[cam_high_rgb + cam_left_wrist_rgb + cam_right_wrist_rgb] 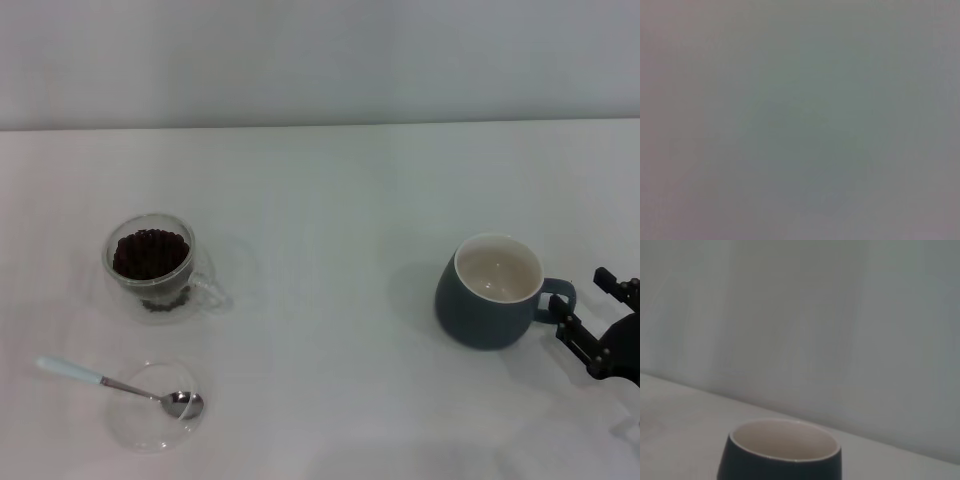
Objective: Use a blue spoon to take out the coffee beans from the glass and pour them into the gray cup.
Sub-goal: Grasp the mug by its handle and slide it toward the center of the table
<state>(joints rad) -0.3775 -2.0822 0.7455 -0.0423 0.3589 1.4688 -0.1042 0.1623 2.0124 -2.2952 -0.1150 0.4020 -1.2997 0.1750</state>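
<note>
From the head camera I see the white tabletop [330,220] with everything laid out in two groups. Far on my left stands the small clear double-walled glass mug [152,266], upright, its clear handle turned toward the middle of the tabletop; the dark roasted coffee beans [150,253] fill its inner bowl nearly to the rim. Just in front of it, nearer the robot, lies the small teaspoon with the pale light-blue handle [120,385]. Its shiny metal bowl rests inside a flat round clear glass dish [150,422], and its handle sticks out over the dish's rim toward the left edge, tilted slightly.

I see nothing of the left pincer in the head camera, and the left wrist camera gives me only a plain grey field.

Well apart from that group, across the bare middle of the tabletop, the rounded dark blue-gray ceramic mug with the cream-white inside [492,291] stands upright on my right, with no beans visible in it. Its small loop handle points right, straight at the black right pincer [585,315], which sits low just beside that handle with its two fingers spread apart and nothing between them. I cannot tell whether a fingertip touches the handle. The right wrist camera looks across the same mug [785,452] from close by.
</note>
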